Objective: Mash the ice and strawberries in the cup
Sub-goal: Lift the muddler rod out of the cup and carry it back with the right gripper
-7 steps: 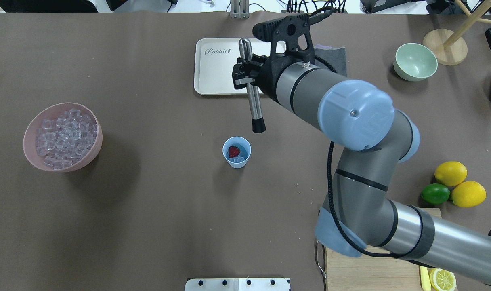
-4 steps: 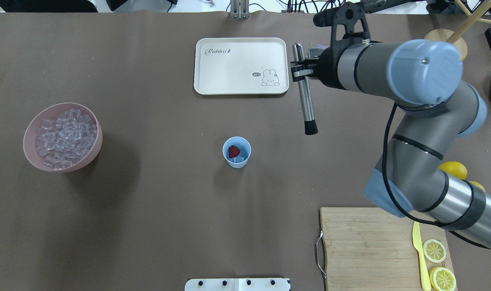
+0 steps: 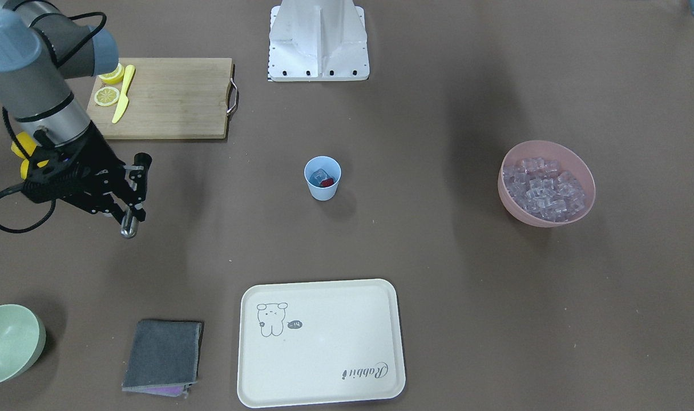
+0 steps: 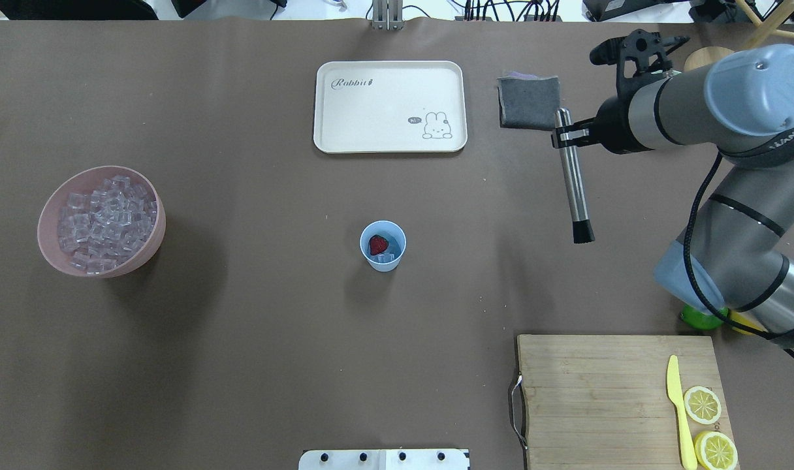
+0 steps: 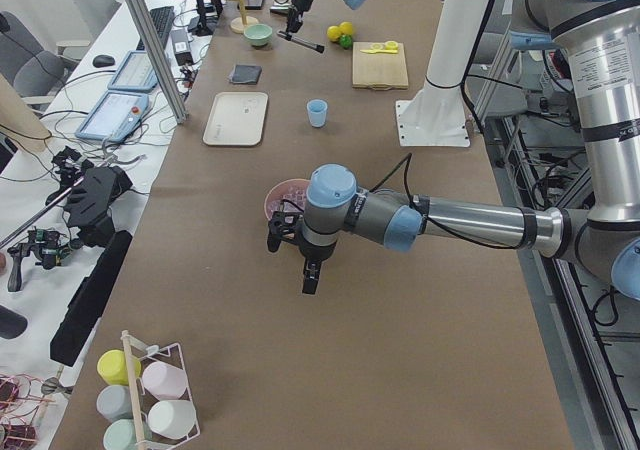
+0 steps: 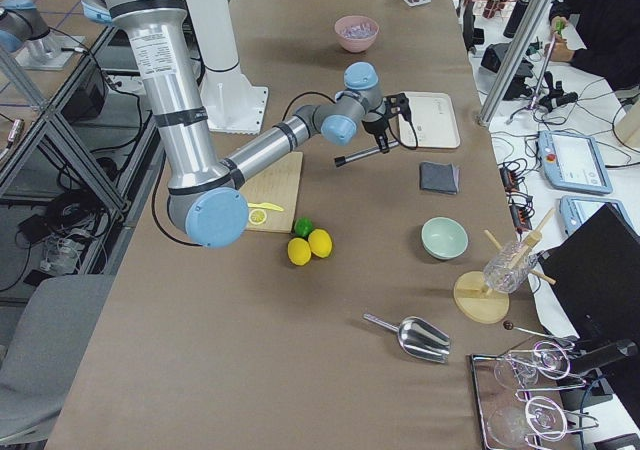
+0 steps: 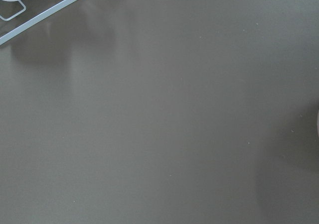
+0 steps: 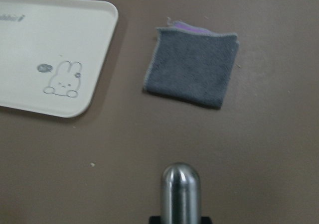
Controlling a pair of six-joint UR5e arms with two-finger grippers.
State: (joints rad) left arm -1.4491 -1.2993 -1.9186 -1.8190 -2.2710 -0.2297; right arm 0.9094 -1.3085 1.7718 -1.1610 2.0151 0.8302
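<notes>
We've got the cup (image 4: 382, 245) standing mid-bench (image 4: 253, 339), with the strawberry (image 4: 378, 245) and ice (image 4: 388, 259) inside. Well off to its side, our right claw (image 4: 565, 137) is clamped on a steel muddler (image 4: 574, 183). As for the left claw (image 5: 310, 275), it is empty, but whether it is open or closed we cannot tell.
</notes>
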